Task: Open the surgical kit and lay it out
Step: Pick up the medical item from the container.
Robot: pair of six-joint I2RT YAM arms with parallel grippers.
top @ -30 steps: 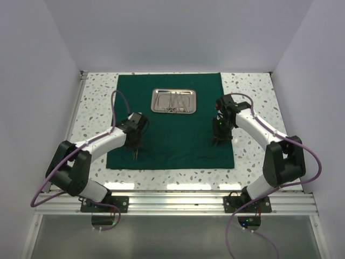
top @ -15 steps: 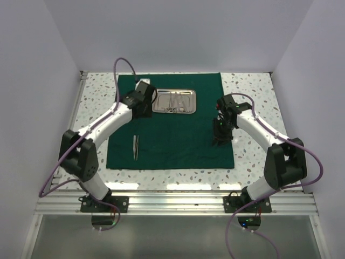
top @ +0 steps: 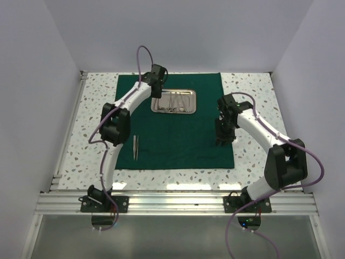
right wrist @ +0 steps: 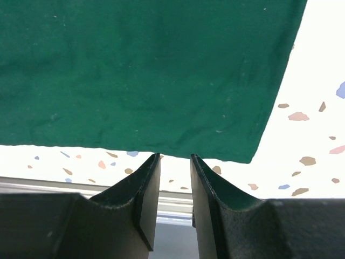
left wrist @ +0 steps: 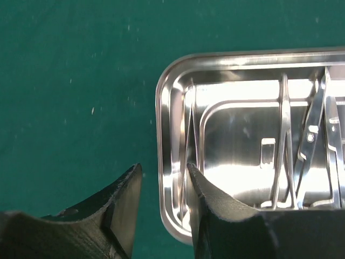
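Over shiny rectangular steel tray (left wrist: 161, 108) rim | left gripper (left wrist: 163, 168) fingers apart | right gripper (right wrist: 175, 156) fingers narrowly apart, empty | risk: tray dragged if rim is pinched.

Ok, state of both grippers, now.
Left gripper: open, empty, over the rim of the tray.
Right gripper: slightly open, empty, by the edge of the cloth.

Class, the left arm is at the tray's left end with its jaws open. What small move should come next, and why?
Probably nudge the left jaws slightly inward over the tray: they stand open astride its left rim, while the tweezers lie just inside it. Centred on them, the jaws could then drop and grip.
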